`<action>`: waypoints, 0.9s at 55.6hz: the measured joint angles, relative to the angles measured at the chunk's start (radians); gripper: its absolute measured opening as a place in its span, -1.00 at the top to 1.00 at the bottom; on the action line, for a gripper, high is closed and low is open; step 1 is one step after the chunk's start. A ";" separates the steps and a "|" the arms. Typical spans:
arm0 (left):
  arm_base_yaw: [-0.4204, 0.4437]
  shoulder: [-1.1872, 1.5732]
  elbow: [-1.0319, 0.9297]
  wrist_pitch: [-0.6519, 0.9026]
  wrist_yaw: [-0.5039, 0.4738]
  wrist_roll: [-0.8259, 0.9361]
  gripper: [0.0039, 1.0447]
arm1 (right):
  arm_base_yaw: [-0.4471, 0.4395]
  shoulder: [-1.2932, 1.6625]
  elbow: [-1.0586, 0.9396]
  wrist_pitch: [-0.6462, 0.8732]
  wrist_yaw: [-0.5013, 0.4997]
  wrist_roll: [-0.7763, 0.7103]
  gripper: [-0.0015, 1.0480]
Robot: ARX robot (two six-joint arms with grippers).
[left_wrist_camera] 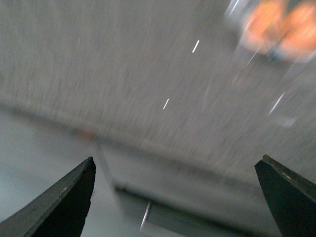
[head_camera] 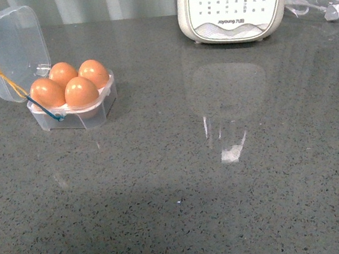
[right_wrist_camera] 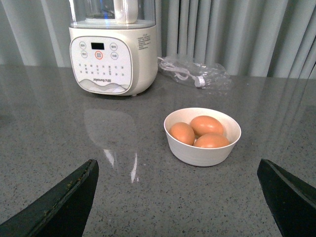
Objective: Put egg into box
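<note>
Jaws of the left gripper (left_wrist_camera: 176, 160) and of the right gripper (right_wrist_camera: 177, 163) stand wide apart, holding nothing, above the grey table (head_camera: 230, 182). At the table's far left sits the box (head_camera: 80, 115), its lid (head_camera: 12, 49) raised. Four eggs (head_camera: 80, 91) fill its cups, so alike that the task's own cannot be singled out. Three further eggs (right_wrist_camera: 200, 132) lie in a white bowl (right_wrist_camera: 200, 154) near the white appliance (head_camera: 234, 0). Left wrist view is motion-blurred.

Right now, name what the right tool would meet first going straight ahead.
Probably the bowl of eggs, centred ahead of the right tool; the counter before it looks free, though depth is unclear.
</note>
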 joint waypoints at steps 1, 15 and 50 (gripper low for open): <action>-0.004 0.018 0.007 -0.024 -0.010 -0.006 -0.87 | 0.000 0.000 0.000 0.000 0.000 0.000 -0.86; -0.114 0.126 0.069 -0.082 -0.086 -0.147 -0.87 | 0.000 0.000 0.000 0.000 0.000 0.000 -0.86; 0.296 0.862 0.370 0.612 0.382 0.002 -0.87 | 0.000 0.000 0.000 0.000 0.000 0.000 -0.86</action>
